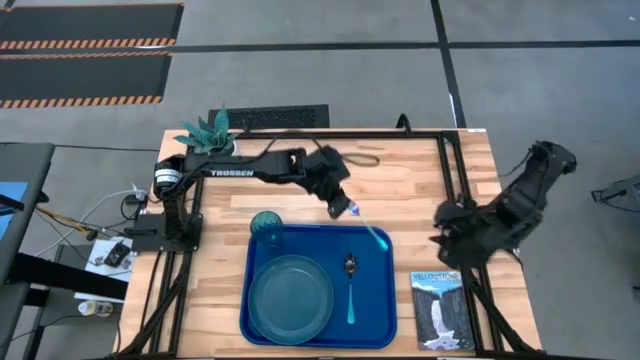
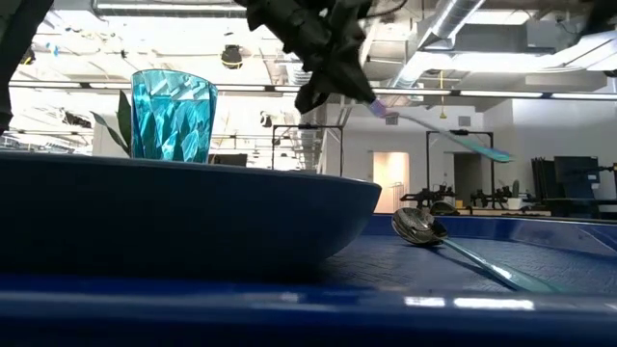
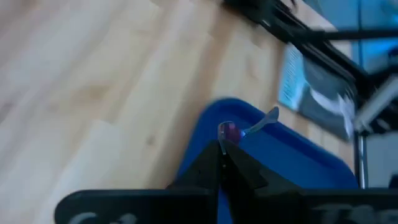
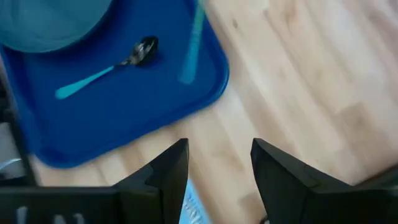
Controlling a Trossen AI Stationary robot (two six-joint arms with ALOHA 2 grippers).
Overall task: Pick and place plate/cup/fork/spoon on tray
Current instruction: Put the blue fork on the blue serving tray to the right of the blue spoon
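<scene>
The blue tray [image 1: 378, 318] lies on the wooden table. On it are the teal plate [image 1: 290, 298], the translucent teal cup [image 1: 266, 227], which stands upright at its far left corner, and the spoon [image 1: 351, 285], which lies right of the plate. My left gripper [image 1: 343, 207] hangs over the tray's far edge, shut on the light-blue fork [image 1: 372, 232]. In the low view the fork [image 2: 443, 133] slants down from the gripper. My right gripper [image 4: 221, 162] is open and empty over the table just right of the tray; it also shows in the high view [image 1: 445, 238]. My left gripper pinches one end of the fork [image 3: 229, 132] between its two fingertips; which end I cannot tell. The fingers slant down from the table's far left and lie roughly in line with the fork. The fork is lifted clear, and its free end [image 2: 496, 152] slopes down over the tray's far right corner.
A small Yellowstone book [image 1: 440, 310] lies right of the tray near the front edge. A white pot with a teal plant [image 1: 208, 132] stands at the far left corner. Black frame rails [image 1: 452, 170] run along the table's sides.
</scene>
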